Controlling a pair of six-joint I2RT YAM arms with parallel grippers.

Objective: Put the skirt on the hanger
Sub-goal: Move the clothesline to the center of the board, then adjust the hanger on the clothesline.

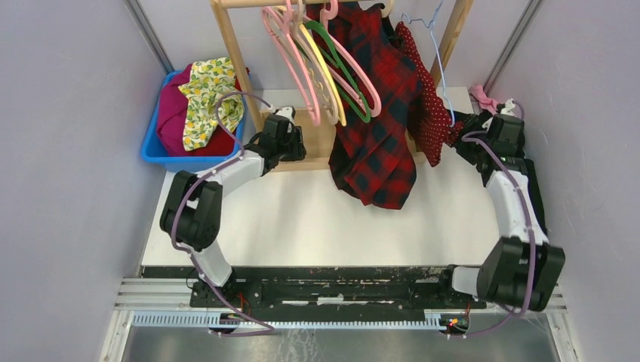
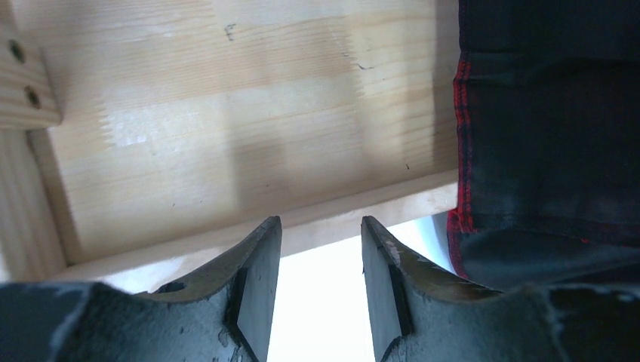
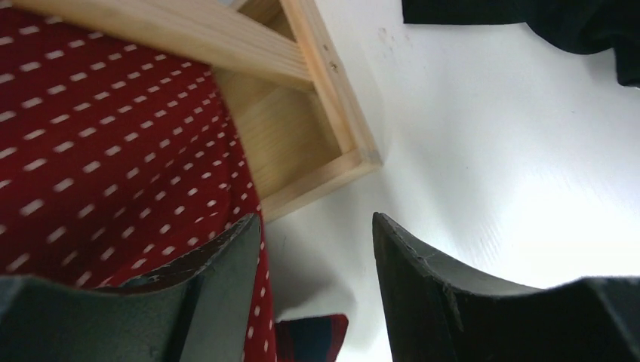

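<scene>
Grey walls, white worktop [image 1: 302, 219], wooden rack [image 1: 234, 60] at the back.

Top view: the skirt [image 1: 426, 113] is seen hanging from the hanger [image 1: 439, 56] at the rack's right end, beside the plaid garment [image 1: 377, 113]. The right claw [image 1: 464, 138] is just beside its hem, the left claw [image 1: 296, 147] at the rack's base.

Left wrist: jaws part-spread, nothing between them; rack board and plaid cloth ahead.

Right wrist: jaws spread wide, worktop and a tip of dark plaid cloth between them; dotted cloth lies past one jaw.

Judged: hanging done, clearing off left. The right claw is best drawn straight back from the hem, so that no fold is snagged and the hanger is not dragged.
</scene>
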